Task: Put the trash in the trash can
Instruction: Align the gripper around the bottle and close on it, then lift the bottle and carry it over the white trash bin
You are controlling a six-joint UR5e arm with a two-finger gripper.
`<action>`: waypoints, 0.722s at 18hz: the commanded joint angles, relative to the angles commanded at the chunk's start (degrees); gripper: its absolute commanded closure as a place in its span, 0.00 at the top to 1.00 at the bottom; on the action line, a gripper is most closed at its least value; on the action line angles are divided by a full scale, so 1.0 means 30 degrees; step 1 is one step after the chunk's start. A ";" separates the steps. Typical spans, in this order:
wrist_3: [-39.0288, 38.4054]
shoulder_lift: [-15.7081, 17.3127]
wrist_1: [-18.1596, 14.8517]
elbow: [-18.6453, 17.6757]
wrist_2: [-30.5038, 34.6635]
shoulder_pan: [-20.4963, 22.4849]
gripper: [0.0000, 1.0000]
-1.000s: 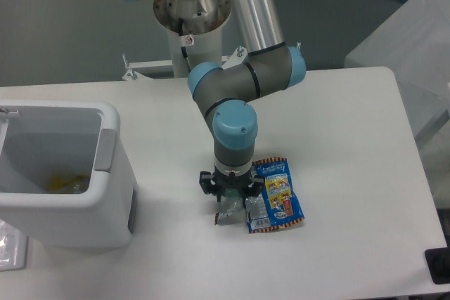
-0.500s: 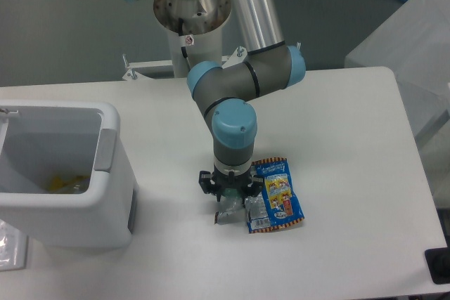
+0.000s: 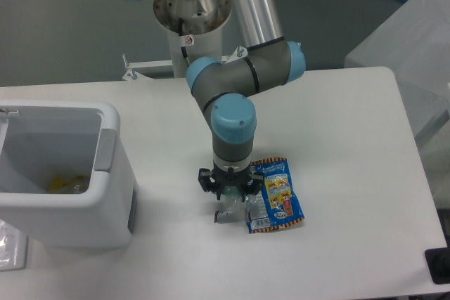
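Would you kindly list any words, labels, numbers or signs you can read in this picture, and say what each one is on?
No text here can be read.
Blue snack wrapper: colourful print and a white patch, too small and blurred to read.
Robot arm base: a small round red-and-white sticker, its sign too small to make out.
Silvery wrapper scrap, under the gripper: no print visible.
Trash can: no lettering visible.

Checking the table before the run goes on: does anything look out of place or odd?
Two pieces of litter lie loose on the table: a blue snack wrapper and a silvery scrap under the pincer. The trash can stands upright.
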 joint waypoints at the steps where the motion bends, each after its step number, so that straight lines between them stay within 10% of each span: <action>1: 0.0029 0.0176 -0.0030 0.0117 -0.0030 0.0000 0.58; 13: -0.4741 0.1259 0.0087 0.6618 -0.5418 0.0088 0.58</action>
